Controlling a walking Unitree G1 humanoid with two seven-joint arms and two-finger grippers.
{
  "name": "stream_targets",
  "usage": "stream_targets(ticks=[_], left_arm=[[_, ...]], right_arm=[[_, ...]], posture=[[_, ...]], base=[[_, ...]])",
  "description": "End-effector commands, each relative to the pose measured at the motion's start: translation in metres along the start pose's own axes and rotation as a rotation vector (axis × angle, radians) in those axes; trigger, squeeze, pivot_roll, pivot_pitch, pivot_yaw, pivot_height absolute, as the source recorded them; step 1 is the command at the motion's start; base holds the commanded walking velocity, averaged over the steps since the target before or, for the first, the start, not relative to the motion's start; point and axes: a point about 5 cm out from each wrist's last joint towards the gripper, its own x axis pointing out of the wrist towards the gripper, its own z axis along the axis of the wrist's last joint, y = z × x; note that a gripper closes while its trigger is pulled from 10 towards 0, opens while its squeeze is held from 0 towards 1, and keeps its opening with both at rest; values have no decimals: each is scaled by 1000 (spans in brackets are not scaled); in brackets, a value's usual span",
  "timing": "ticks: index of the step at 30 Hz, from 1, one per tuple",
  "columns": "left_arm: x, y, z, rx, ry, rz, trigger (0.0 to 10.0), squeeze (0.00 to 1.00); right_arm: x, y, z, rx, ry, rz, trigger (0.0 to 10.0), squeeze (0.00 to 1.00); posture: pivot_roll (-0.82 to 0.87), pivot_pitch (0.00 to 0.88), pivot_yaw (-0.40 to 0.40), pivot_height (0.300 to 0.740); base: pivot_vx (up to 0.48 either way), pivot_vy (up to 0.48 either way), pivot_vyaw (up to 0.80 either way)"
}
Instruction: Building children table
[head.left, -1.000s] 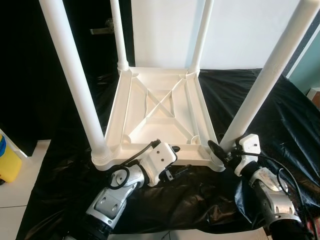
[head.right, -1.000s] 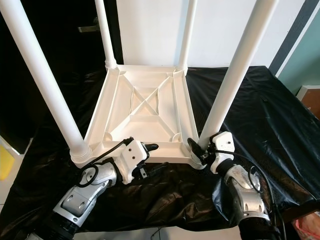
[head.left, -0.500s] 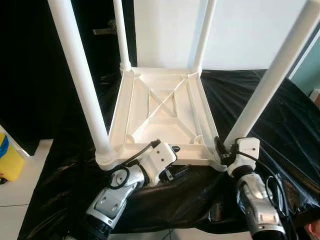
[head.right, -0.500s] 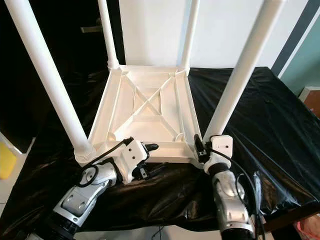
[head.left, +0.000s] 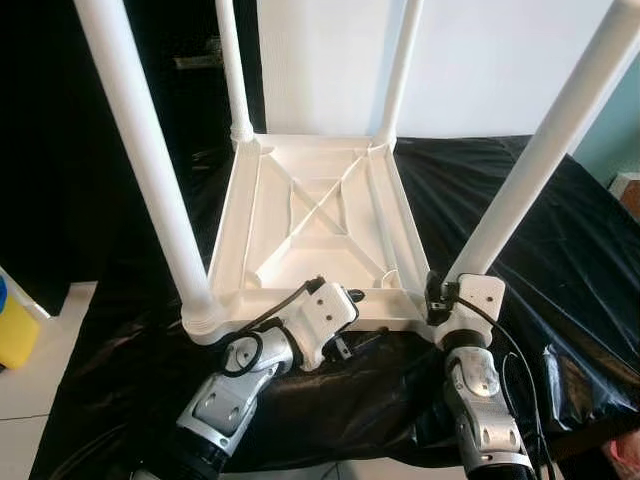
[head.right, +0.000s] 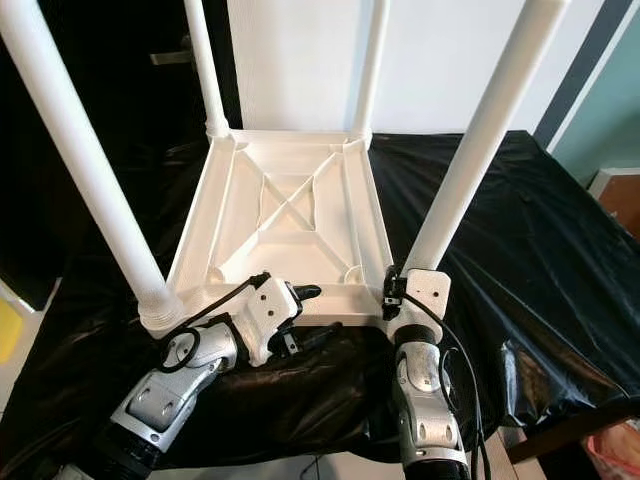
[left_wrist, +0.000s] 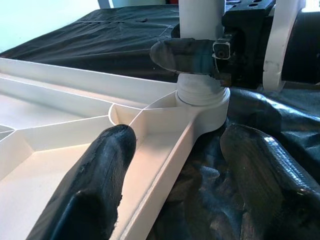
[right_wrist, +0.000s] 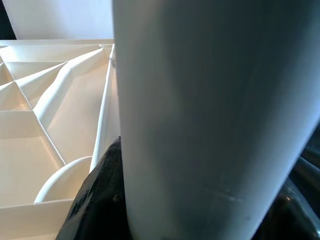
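A white children's table lies upside down on a black sheet, with its legs standing up. My left gripper is at the near rim and stands open. One of its fingers is inside the tabletop frame and the other is outside over the sheet. My right gripper is shut on the base of the near right leg, just above its socket. In the right wrist view the leg sits between the black fingers.
The near left leg rises close beside my left arm. A yellow container stands on the pale floor at the left. Behind the table are a white panel and a dark door with a handle.
My right forearm has swung in from the right to stand directly in front of the near right leg, its gripper turning around the leg's base. The left gripper has stayed put.
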Motion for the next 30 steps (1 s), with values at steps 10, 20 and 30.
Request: stream_targets(ticks=[10, 20, 30], left_arm=[[2, -2, 0, -12, 9, -1, 10000, 0], [3, -2, 0, -9, 6, 12, 10000, 0], [2, -2, -2, -5, 9, 9, 10000, 0]], right_arm=[[-6, -2, -9, -5, 55, -3, 10000, 333], [-6, -18, 3, 9, -31, 118, 10000, 1000], [-10, -43, 3, -81, -7, 470, 10000, 0]], posture=[[-20, 0, -35, 740], [-25, 0, -42, 740], [-25, 0, -38, 740]], base=[[0, 0, 0], [0, 0, 0], [0, 0, 0]])
